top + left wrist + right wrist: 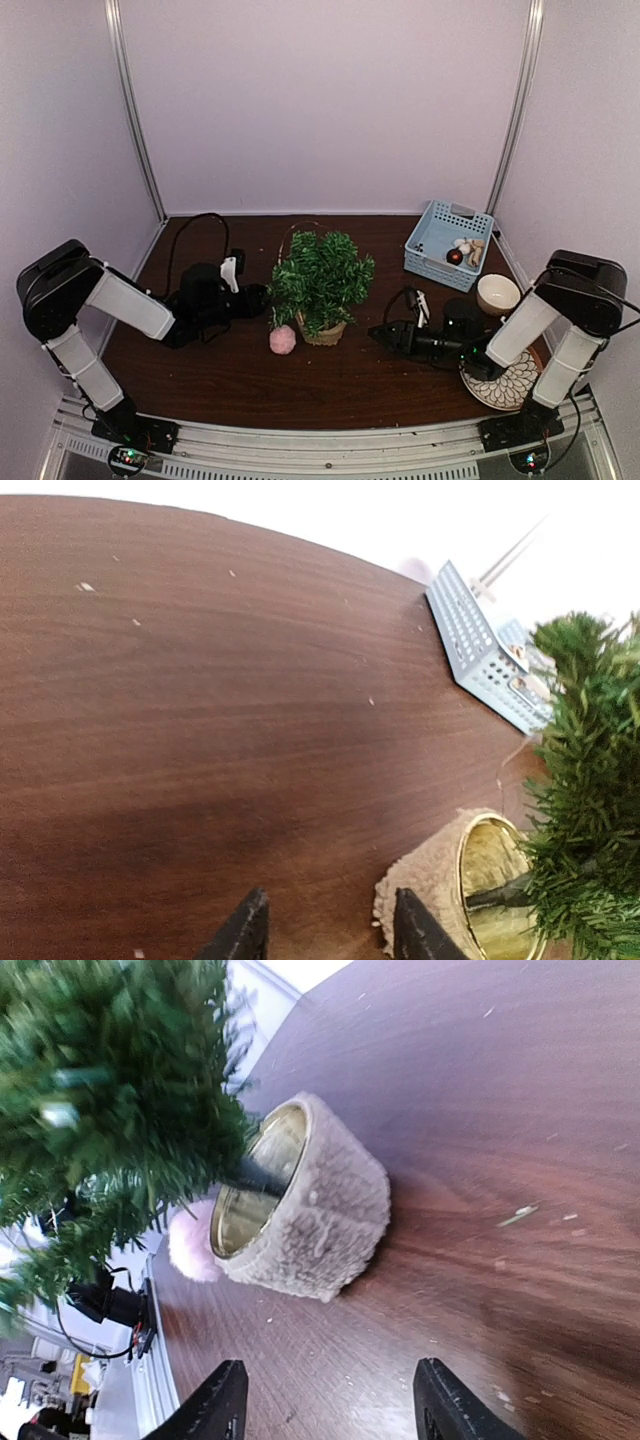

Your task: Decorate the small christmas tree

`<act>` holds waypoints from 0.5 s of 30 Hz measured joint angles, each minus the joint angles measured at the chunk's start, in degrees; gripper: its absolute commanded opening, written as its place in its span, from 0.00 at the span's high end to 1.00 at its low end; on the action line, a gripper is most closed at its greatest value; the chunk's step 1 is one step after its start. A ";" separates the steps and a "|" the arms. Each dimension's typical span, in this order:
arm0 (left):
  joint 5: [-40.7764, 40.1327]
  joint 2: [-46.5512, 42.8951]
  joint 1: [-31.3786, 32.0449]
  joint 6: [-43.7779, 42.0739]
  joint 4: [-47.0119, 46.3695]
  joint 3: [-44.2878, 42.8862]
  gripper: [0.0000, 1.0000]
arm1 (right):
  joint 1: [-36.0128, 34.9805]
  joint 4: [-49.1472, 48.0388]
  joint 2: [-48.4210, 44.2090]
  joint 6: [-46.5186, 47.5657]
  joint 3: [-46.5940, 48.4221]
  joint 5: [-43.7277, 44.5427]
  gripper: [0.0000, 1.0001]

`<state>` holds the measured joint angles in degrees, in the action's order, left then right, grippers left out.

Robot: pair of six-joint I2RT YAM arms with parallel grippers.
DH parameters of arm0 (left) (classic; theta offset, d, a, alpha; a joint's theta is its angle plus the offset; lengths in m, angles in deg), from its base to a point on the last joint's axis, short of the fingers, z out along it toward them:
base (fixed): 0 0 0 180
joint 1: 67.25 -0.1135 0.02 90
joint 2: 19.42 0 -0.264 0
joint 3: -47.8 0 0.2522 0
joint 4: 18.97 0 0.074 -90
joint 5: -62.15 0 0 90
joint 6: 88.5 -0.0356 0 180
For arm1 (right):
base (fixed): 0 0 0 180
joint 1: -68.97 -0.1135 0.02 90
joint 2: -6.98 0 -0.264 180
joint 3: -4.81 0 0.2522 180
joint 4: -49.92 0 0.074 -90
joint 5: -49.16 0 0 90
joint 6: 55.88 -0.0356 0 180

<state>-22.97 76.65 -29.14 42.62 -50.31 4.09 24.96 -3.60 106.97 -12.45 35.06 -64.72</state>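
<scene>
The small christmas tree (pixel 322 272) stands mid-table, bushy green, in a tan burlap pot (pixel 326 333). A pink fluffy ball (pixel 283 340) lies on the table against the pot's left side. My left gripper (pixel 262 298) sits low, just left of the tree. In its wrist view the left gripper (pixel 330 930) is open over bare wood, the pot (pixel 430 880) beside its right finger. My right gripper (pixel 378 335) rests low, right of the pot. It (pixel 335 1405) is open and empty, facing the pot (pixel 320 1215), the tree (pixel 110 1080) and the ball (pixel 190 1245).
A light blue basket (pixel 430 265) with several small ornaments stands at the back right. A cream bowl (pixel 497 293) sits in front of it. A patterned plate (pixel 512 385) lies under the right arm. A black cable loops behind the left arm. White walls enclose the table.
</scene>
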 measured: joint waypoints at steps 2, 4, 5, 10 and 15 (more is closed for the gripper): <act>-0.98 -2.45 -1.25 -0.33 1.70 0.68 0.49 | 1.16 5.75 -5.77 1.16 -0.55 0.44 0.40; -2.36 -5.11 -2.29 -1.18 4.24 0.74 0.43 | 2.01 12.57 -12.66 3.50 -0.11 1.33 0.38; -3.06 -6.47 -2.64 -1.64 5.35 0.74 0.40 | 2.38 17.31 -16.87 5.14 0.61 2.14 0.37; -7.28 -14.64 -3.74 -4.81 12.68 0.66 0.30 | 6.88 41.79 -35.52 15.17 9.33 5.84 0.35; -9.44 -18.84 -4.90 -7.78 20.65 -1.11 0.28 | 18.71 58.84 -39.34 23.96 20.06 6.23 0.35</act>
<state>-32.41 57.81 -34.04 34.84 -29.66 2.97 43.67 55.24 67.63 11.51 55.13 -58.49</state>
